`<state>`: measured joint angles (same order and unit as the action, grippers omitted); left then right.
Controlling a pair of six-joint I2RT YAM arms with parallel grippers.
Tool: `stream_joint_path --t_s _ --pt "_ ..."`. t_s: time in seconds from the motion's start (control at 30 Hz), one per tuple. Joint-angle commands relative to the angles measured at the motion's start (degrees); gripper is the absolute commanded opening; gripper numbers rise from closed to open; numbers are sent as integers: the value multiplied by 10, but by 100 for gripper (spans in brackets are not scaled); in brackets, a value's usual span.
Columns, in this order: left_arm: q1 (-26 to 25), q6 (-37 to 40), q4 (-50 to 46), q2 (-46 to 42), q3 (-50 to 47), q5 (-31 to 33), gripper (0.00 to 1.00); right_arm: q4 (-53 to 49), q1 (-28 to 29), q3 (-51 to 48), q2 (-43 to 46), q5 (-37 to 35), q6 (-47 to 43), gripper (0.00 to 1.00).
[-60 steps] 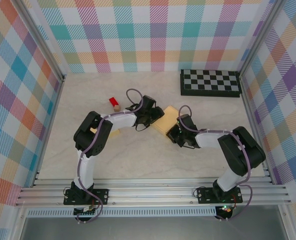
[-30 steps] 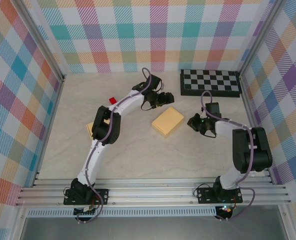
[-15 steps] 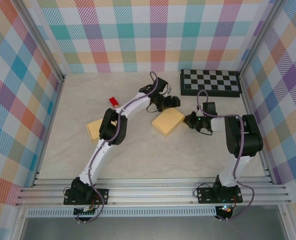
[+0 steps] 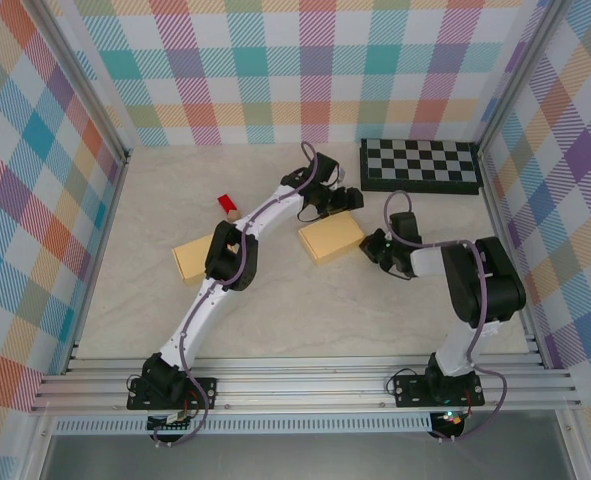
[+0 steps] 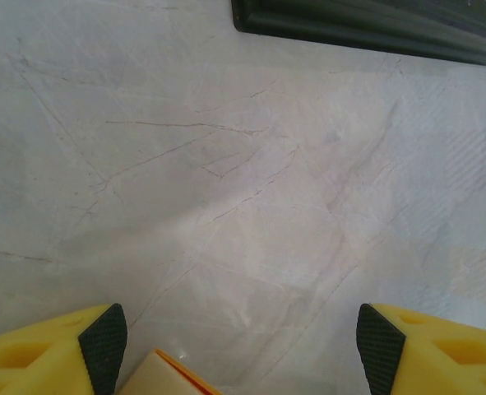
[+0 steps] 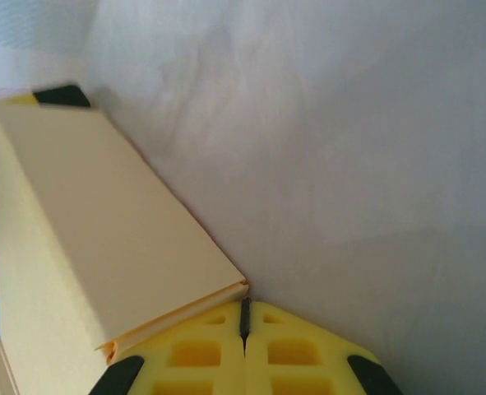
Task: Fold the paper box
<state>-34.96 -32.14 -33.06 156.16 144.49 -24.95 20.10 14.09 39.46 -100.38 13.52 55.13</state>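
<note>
Jaws apart on my left gripper (image 5: 241,350), together on my right gripper (image 6: 244,318) touching the flat pale-yellow paper box (image 6: 103,247): light, crushable, slippery, I judge; pinch its open edge.

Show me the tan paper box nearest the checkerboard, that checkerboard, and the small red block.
Tan paper box (image 4: 331,236), top external view, top face.
Black-and-white checkerboard (image 4: 420,164), top external view, board centre.
Small red block (image 4: 225,203), top external view, red top.

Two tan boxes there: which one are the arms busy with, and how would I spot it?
From the checkerboard at the far right, look nearer and left: a tan box lies between the left gripper and right gripper. The other tan box sits farther left, away from both.
</note>
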Motion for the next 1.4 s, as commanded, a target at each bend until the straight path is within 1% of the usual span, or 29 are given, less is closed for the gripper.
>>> stream_joint_path --t_s 0.0,0.1,0.17,0.27,0.33,0.37,0.43,0.47,0.53,0.57,0.63,0.67,0.7,0.73,0.8,0.83,0.9,0.93,0.97,1.0,1.03,1.1,1.13,1.17,1.2,1.23,1.3,1.33,1.37 --pt "-21 -17 -38 18 8 -29 77 16 45 -36 53 -6 43 4" --pt "6 -4 -56 15 29 -8 77 -31 84 -67 110 -57 54 5" --pt "26 11 -77 13 55 10 78 -34 104 -84 135 -78 64 6" --pt "59 23 -100 -7 64 32 78 -42 117 -71 122 -68 51 7" --pt "78 38 -119 -32 64 50 78 -30 118 -64 110 -56 56 6" --pt "87 49 -133 -49 63 63 79 -29 119 -65 117 -60 58 6" --pt "102 76 -164 -89 60 93 80 -62 122 -66 155 -82 42 6" --pt "108 90 -180 -121 54 113 81 -95 120 -63 187 -99 18 8" --pt "116 109 -186 -195 1 158 83 -176 120 -47 254 -134 -41 10" --pt "118 115 -176 -243 -49 182 88 -222 118 -34 292 -156 -84 11" --pt "120 122 -115 -361 -188 215 91 -305 112 -9 355 -198 -152 15" --pt "120 122 -73 -426 -276 231 92 -338 106 1 388 -220 -181 20" --pt "121 119 -32 -496 -363 246 95 -367 98 8 420 -239 -205 26" --pt "120 112 0 -555 -433 261 97 -386 89 11 446 -253 -224 31" --pt "120 93 63 -696 -603 323 97 -415 71 14 501 -285 -266 41" --pt "121 87 96 -747 -682 352 97 -419 66 13 518 -296 -281 46" --pt "121 99 163 -896 -847 432 98 -424 60 5 556 -336 -334 65" --pt "121 116 206 -958 -916 468 98 -420 59 -1 563 -346 -355 72" --pt "121 134 238 -1033 -1000 519 98 -409 57 -11 568 -358 -384 80" --pt "122 150 249 -1107 -1071 575 100 -398 54 -24 570 -367 -408 85" --pt "123 164 243 -1164 -1120 613 100 -387 50 -34 570 -374 -423 89" --pt "135 196 213 -1289 -1201 666 100 -347 41 -64 568 -383 -446 97" --pt "139 182 187 -1327 -1224 704 100 -326 36 -79 566 -387 -452 100" --pt "140 148 151 -1365 -1241 742 100 -299 31 -91 562 -392 -461 100" --pt "143 143 162 -1390 -1258 745 100 -273 24 -105 555 -401 -464 100" --pt "145 156 198 -1400 -1275 741 100 -254 15 -113 546 -406 -465 100" --pt "164 163 250 -1381 -1311 761 100 -209 -8 -130 519 -407 -467 100" --pt "186 153 268 -1360 -1323 754 100 -182 -19 -141 506 -408 -472 100" --pt "208 150 306 -1339 -1336 733 100 -158 -26 -151 494 -407 -477 100"
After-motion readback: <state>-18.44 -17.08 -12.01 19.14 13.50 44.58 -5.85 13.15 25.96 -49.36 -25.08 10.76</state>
